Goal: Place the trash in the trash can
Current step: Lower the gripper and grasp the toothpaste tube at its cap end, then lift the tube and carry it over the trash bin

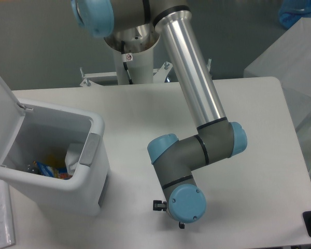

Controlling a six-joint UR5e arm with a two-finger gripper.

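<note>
The wrist of the arm (186,203) is the thing nearest to the camera, low over the table (259,171), with its blue end cap facing up. The gripper is under this wrist and is hidden by it; only two small black parts show, one at the left side and one below the cap. So I cannot tell if the fingers are wide, narrow, or holding something.

The trash can (67,155) stands at the left with its lid (2,119) open. Inside it I see a bottle (52,170) with a red-blue label and a white crumpled wrapper (72,155), both at the bottom. No other trash shows on the table, so I judge the task is nearly done or done.

The risk I see is with the arm itself. The wrist is near the front wall of the can, and a turn to the left could push the can or knock the grey latch (89,149). Also, if the hidden fingers hold something, a lift could drop it on the table.
</note>
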